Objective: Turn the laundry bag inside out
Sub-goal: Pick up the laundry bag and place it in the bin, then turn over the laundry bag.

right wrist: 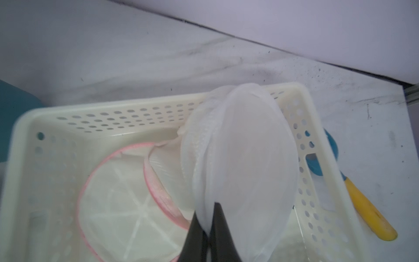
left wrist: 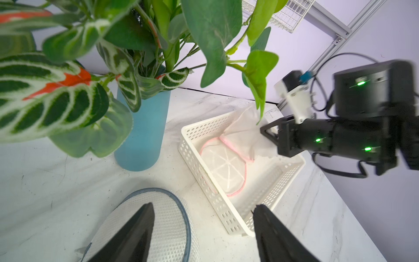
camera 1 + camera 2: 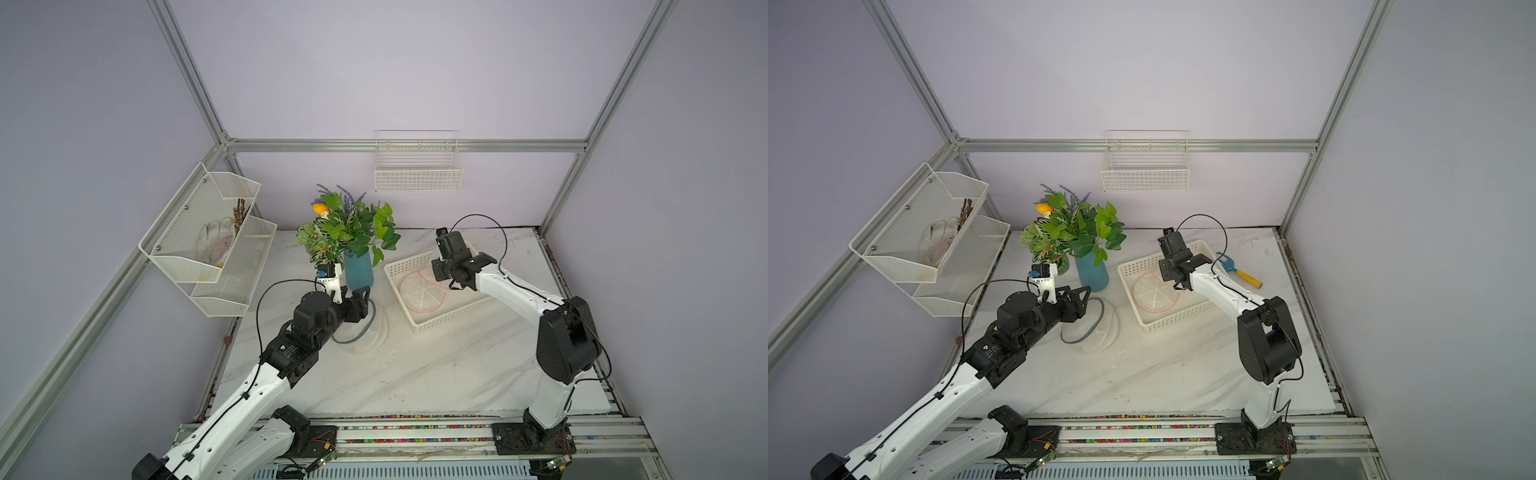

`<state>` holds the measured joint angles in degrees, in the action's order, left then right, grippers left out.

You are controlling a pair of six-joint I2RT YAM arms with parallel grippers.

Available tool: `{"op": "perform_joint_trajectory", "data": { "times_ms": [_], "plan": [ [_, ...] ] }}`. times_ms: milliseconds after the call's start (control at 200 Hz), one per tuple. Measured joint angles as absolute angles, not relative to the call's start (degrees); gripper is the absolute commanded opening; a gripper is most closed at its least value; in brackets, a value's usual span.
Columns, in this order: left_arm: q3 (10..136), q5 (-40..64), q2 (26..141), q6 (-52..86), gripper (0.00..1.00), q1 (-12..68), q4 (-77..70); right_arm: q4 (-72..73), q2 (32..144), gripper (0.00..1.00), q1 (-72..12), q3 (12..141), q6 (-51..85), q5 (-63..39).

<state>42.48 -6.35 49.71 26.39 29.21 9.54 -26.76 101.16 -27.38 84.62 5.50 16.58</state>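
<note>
Mesh of the pink-rimmed laundry bag, in the white basket, looks light, limp and snag-prone, best taken by a fabric fold, where the right jaws pinch shut; left jaws gape wide above a grey-rimmed bag.

No text, brand or number can be read in any of the views. In a top view, the black joint of the left arm carries a small pale marking, but it is too small to read.
</note>
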Motion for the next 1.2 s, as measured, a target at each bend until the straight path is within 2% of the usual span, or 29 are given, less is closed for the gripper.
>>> {"op": "perform_joint_trajectory", "data": {
  "times_ms": [420,645,825,1200],
  "plan": [
    [46.85,-4.19,44.51,8.29,0.72,28.99,11.57,-33.17,76.93,0.0,-27.38,84.75,8.62,7.4],
    [48.51,7.07,45.3,-0.05,0.71,28.95,9.17,-40.8,71.31,0.0,-27.35,89.76,8.99,1.65],
    [48.86,16.51,47.07,-4.25,0.72,29.15,6.66,-44.07,67.11,0.0,-27.35,91.05,8.97,-7.38],
    [48.1,25.08,47.55,-6.63,0.8,36.14,2.04,-39.29,57.95,0.0,-27.35,77.28,17.89,-22.5]
  ]
}}
